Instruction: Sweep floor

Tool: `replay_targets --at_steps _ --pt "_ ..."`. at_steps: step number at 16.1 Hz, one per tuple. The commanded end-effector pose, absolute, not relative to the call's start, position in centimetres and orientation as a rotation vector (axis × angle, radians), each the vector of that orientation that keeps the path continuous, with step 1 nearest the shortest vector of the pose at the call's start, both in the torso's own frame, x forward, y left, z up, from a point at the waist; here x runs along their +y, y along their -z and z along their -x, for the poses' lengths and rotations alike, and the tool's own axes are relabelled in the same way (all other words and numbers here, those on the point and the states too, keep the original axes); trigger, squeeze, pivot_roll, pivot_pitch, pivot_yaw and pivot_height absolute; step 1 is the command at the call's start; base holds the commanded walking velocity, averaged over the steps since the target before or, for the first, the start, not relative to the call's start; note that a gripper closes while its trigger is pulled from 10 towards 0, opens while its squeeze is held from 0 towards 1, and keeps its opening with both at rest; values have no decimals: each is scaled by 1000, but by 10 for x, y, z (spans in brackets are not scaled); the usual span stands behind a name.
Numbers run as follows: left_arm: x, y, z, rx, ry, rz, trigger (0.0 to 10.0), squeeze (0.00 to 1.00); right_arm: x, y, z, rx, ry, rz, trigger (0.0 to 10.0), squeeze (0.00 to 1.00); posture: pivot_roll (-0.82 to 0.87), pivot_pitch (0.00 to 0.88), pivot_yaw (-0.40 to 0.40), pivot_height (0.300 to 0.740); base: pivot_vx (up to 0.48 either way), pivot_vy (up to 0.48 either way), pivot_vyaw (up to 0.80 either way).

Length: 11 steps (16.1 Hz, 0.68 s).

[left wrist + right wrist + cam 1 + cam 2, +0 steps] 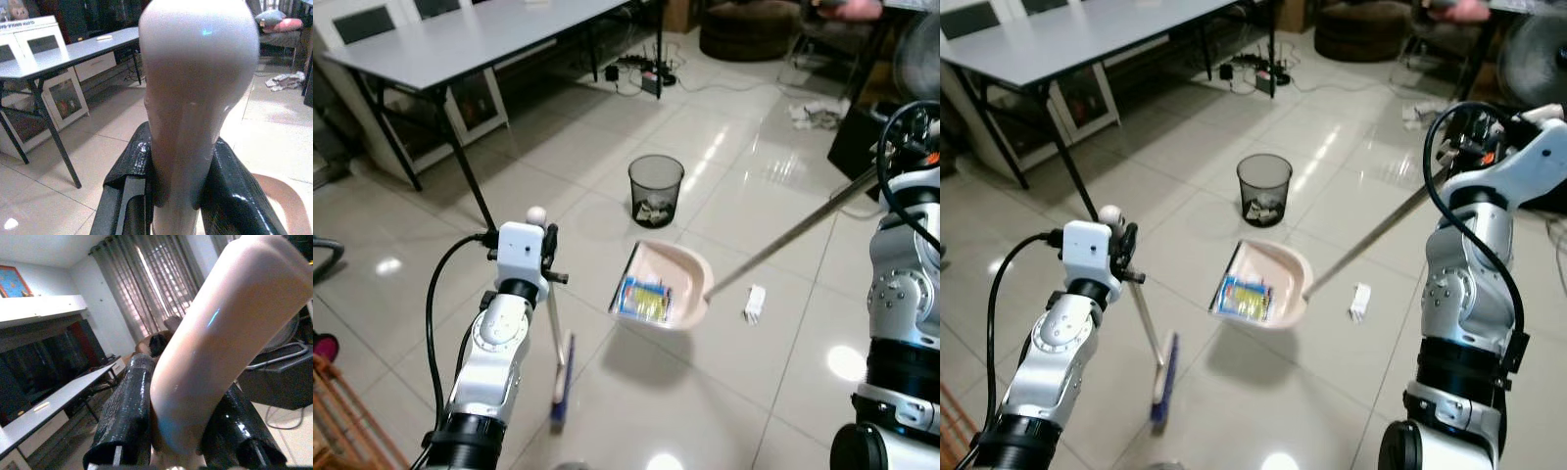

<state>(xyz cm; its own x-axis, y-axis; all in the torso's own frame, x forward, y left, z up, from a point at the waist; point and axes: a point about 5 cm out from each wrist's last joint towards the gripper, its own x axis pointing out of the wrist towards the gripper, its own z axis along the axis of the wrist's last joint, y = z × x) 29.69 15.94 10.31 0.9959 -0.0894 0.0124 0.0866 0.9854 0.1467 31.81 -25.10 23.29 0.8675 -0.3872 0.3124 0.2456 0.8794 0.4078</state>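
My left gripper (178, 196) is shut on the pale top of the broom handle (195, 98). The broom (554, 343) stands nearly upright with its blue brush head (562, 384) on the tiles. My right gripper (178, 431) is shut on the cream end of the dustpan handle (215, 347). The long grey handle (793, 235) runs down to the pink dustpan (666, 286), which hangs above the floor with a blue and yellow wrapper (642, 300) in it. A black mesh bin (656, 190) holding some rubbish stands just beyond the pan.
A piece of white litter (754, 303) lies on the tiles right of the pan. A grey table (460, 44) on black legs stands at the back left. Cables and a power strip (641, 73) lie behind the bin. A wooden rack (333, 421) is near left.
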Motion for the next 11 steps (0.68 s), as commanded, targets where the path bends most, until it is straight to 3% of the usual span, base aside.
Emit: replay_targets --at_steps 1,11 --pt "167 -113 -300 -60 69 -180 10000 0 -242 -250 -317 -478 303 -394 10000 0 26 0 44 740 356 0 0" --pt "167 -110 -298 -49 75 -179 10000 0 -242 -252 -315 -481 309 -418 10000 0 25 0 39 740 360 0 0"
